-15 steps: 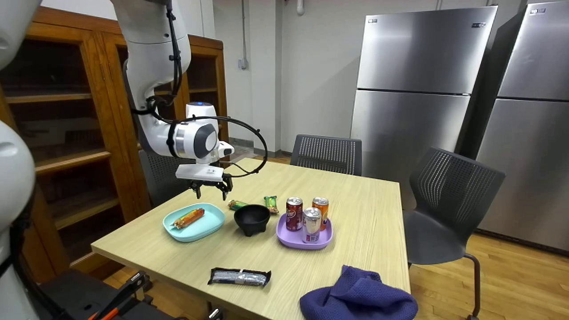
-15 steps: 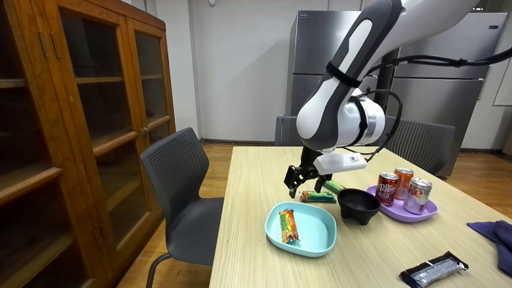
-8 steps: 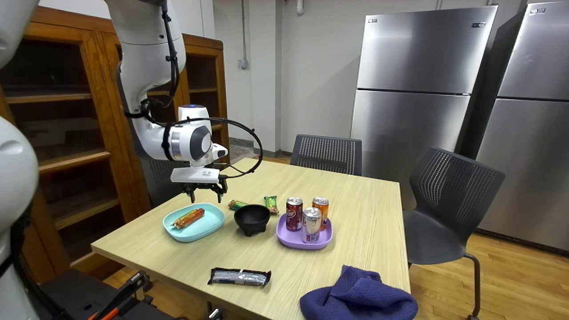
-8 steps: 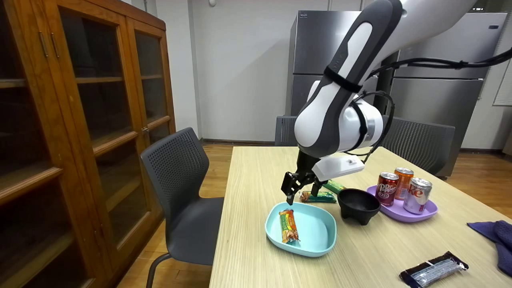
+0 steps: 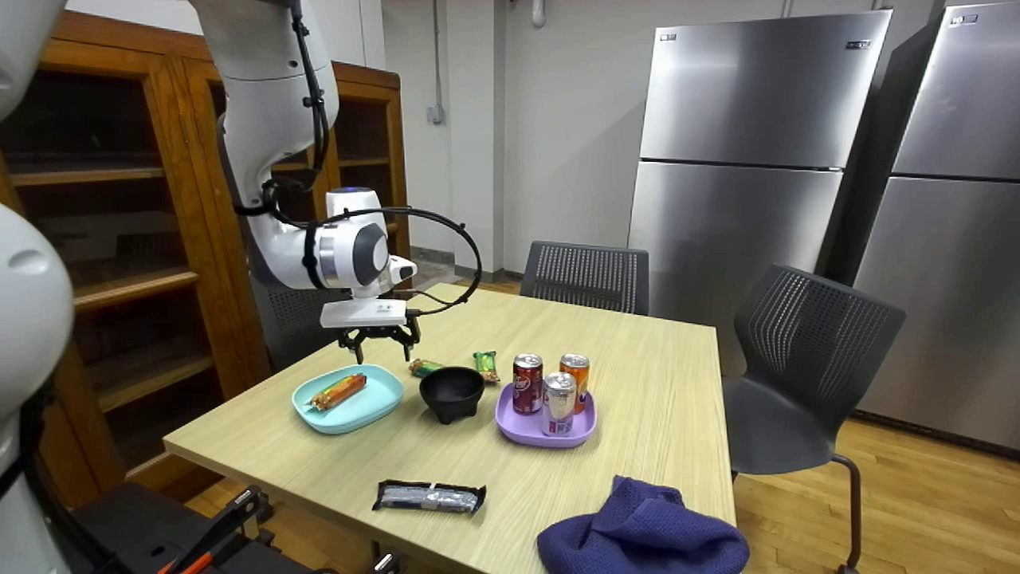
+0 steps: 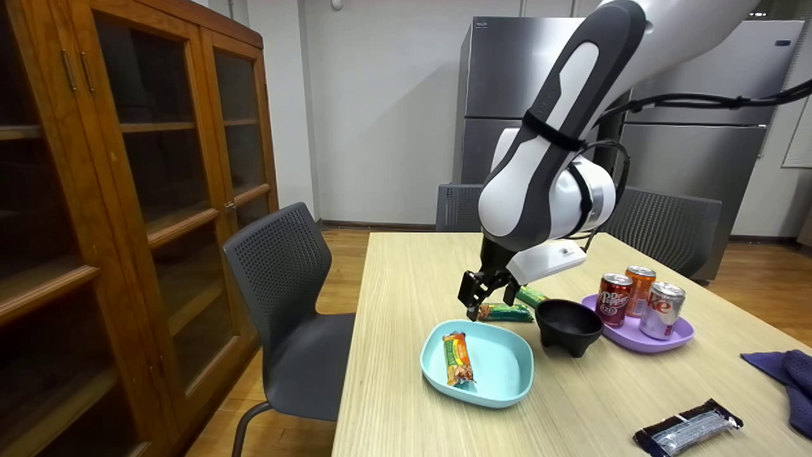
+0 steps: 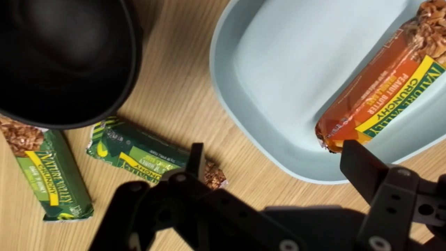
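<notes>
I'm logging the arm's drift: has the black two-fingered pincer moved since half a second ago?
Yes: in an exterior view, the pincer has shifted to the picture's right, toward the round black footed bowl, which stayed put.

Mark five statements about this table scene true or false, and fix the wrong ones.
1. The fingers stand apart, gripping nothing. True.
2. The orange-wrapped bar lies in the black bowl. False: that bar lies in the turquoise tray.
3. Three cans stand in the purple tray. True.
4. Two green-wrapped bars lie outside the turquoise tray, on the table. True.
5. The black-and-silver packet rests on the dark blue cloth. False: the packet lies directly on the table, apart from the cloth.
</notes>
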